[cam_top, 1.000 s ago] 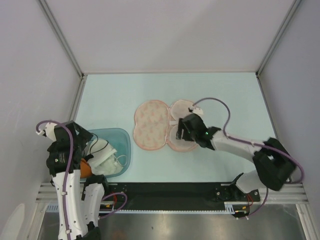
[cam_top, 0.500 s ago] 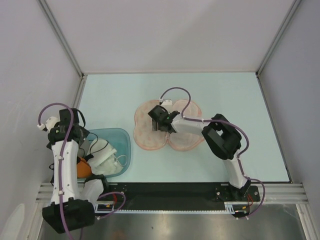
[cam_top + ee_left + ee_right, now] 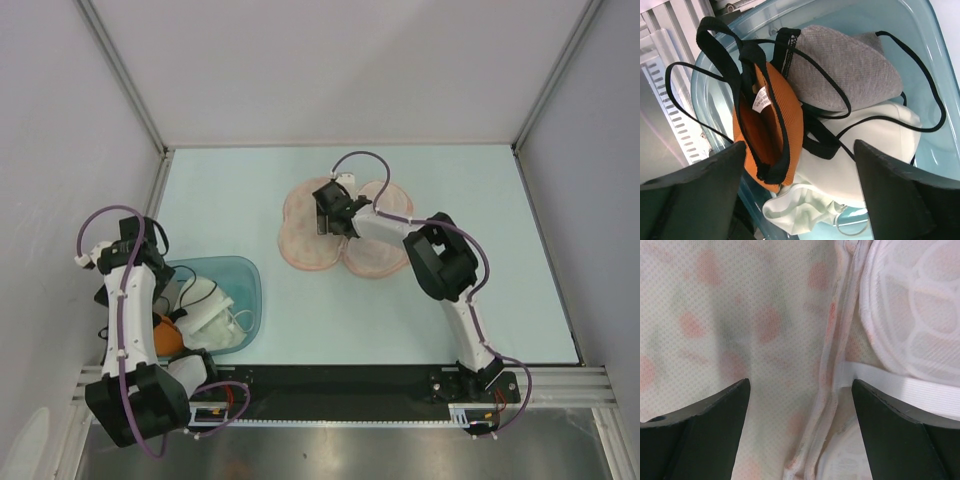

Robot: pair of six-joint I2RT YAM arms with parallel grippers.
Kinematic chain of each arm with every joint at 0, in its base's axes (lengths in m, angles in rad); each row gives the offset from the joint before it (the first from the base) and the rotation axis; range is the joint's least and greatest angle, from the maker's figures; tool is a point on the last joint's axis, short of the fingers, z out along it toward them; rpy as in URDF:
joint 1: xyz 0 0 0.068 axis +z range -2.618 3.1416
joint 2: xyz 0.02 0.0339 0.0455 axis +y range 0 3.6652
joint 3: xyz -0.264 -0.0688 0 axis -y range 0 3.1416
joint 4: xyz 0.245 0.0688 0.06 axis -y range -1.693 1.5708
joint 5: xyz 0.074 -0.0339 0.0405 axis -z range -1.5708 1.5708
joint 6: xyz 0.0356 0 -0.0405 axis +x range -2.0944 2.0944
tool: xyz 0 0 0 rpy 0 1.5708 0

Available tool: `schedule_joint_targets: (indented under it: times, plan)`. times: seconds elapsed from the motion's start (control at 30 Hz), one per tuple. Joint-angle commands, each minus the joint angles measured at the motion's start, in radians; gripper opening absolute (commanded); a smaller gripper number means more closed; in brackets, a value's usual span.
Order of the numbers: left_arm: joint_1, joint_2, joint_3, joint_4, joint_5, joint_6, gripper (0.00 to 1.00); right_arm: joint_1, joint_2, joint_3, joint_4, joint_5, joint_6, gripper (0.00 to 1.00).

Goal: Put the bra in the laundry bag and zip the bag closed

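The orange bra (image 3: 767, 131) with black straps lies in the teal tub (image 3: 245, 290), partly tucked under the left arm in the top view (image 3: 166, 335). My left gripper (image 3: 800, 197) hangs open just above the tub, over the bra and a white garment (image 3: 850, 165). The laundry bag (image 3: 312, 235) lies open and flat mid-table, its mesh lining up (image 3: 740, 340). My right gripper (image 3: 333, 212) is open and empty, low over the bag's hinge seam (image 3: 832, 390).
A grey bra cup (image 3: 845, 70) and the white garment share the tub with the orange bra. The bag's white dome frame and strap (image 3: 915, 315) sit to the right of the seam. Cage walls stand at the table's sides and back.
My right arm has swung left and stretched out, from the bag's right half to its hinge, and the bag has shifted a little away. My left arm has tilted over the tub.
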Motion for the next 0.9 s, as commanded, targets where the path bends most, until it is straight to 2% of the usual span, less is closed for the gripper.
schedule_joint_targets:
  times: [0.0, 0.1, 0.13, 0.17, 0.23, 0.3, 0.33, 0.37, 0.43, 0.57, 0.7, 0.77, 0.83, 0.87]
  plan:
    - [0.028, 0.017, -0.009, 0.037, 0.001, -0.023, 0.88, 0.007, -0.115, 0.062, -0.056, -0.012, -0.076, 0.89]
    - [0.054, 0.016, -0.029, 0.039, 0.007, -0.033, 0.78, 0.021, -0.249, 0.051, -0.097, 0.004, -0.065, 0.89]
    - [0.062, 0.011, -0.038, 0.043, 0.026, -0.033, 0.7, 0.036, -0.292, 0.04, -0.105, 0.016, -0.063, 0.89]
    - [0.072, 0.007, -0.049, 0.046, 0.036, -0.031, 0.55, 0.043, -0.329, 0.024, -0.105, 0.03, -0.062, 0.89]
    - [0.095, -0.009, -0.074, 0.056, 0.067, -0.031, 0.46, 0.059, -0.442, -0.044, -0.079, 0.033, -0.054, 0.89]
    - [0.105, -0.016, -0.081, 0.059, 0.073, -0.029, 0.32, 0.06, -0.51, -0.119, -0.065, 0.021, -0.037, 0.89]
    - [0.108, -0.03, -0.077, 0.057, 0.07, -0.03, 0.23, 0.06, -0.563, -0.144, -0.063, 0.021, -0.023, 0.89]
    - [0.109, -0.038, -0.054, 0.04, 0.05, -0.034, 0.0, 0.06, -0.594, -0.165, -0.066, 0.016, -0.016, 0.89]
    - [0.109, -0.087, -0.011, 0.019, 0.023, -0.039, 0.0, 0.06, -0.668, -0.238, -0.063, -0.004, -0.005, 0.88]
    - [0.109, -0.218, 0.18, -0.006, -0.081, -0.004, 0.0, 0.064, -0.769, -0.363, -0.074, -0.018, 0.007, 0.89]
    - [0.109, -0.3, 0.342, 0.029, -0.067, 0.064, 0.0, 0.058, -0.86, -0.469, -0.089, -0.03, 0.026, 0.88]
    - [0.108, -0.312, 0.418, 0.086, 0.037, 0.136, 0.0, 0.058, -0.904, -0.522, -0.089, -0.042, 0.033, 0.89]
    - [0.109, -0.351, 0.439, 0.159, 0.325, 0.237, 0.0, 0.053, -0.927, -0.549, -0.099, -0.051, 0.041, 0.88]
    - [0.106, -0.365, 0.434, 0.268, 0.461, 0.277, 0.0, 0.053, -0.936, -0.562, -0.103, -0.065, 0.044, 0.89]
